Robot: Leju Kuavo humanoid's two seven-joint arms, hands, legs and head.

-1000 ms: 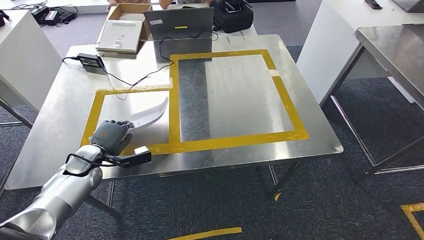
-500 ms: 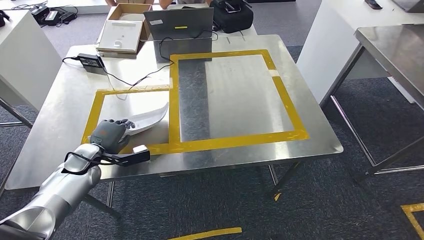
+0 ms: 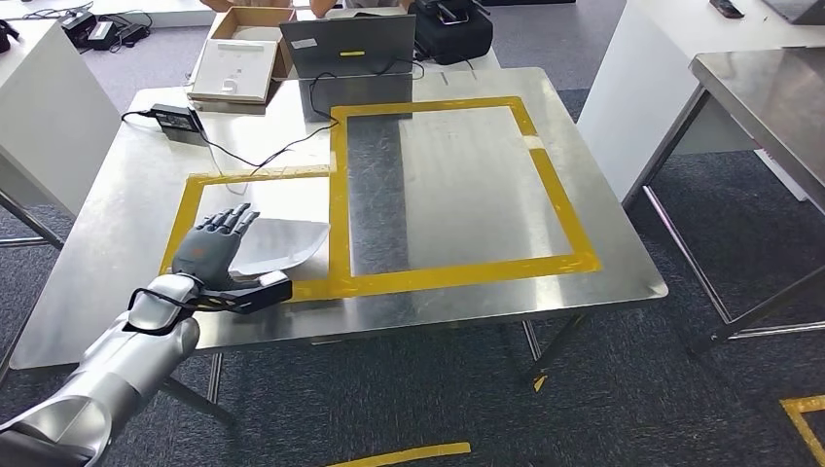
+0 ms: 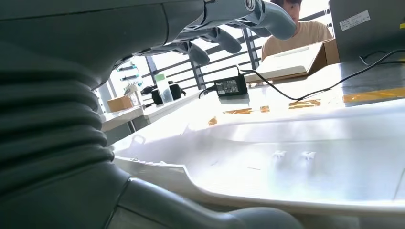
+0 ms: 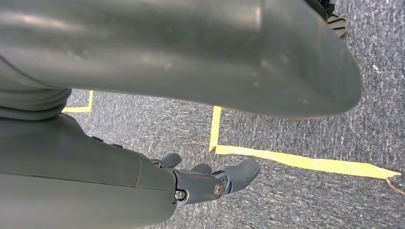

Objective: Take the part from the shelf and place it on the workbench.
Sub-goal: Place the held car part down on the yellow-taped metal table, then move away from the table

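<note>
The robot's left hand (image 3: 216, 247) hovers with fingers spread and empty beside the white part (image 3: 282, 243) lying flat inside the smaller taped square on the steel workbench (image 3: 117, 263); thin and probably light, it seems best gripped along an edge.

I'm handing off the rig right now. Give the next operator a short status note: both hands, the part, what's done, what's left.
Left hand: open, fingers spread above the near end of the part, holding nothing.
Right hand: hangs over the carpet, holding nothing, fingers apart.
White part: lies flat on the steel workbench, inside the smaller yellow tape frame.
Done: part is placed and released.
Left: draw the left arm clear of the part; check it sits steady.
</note>
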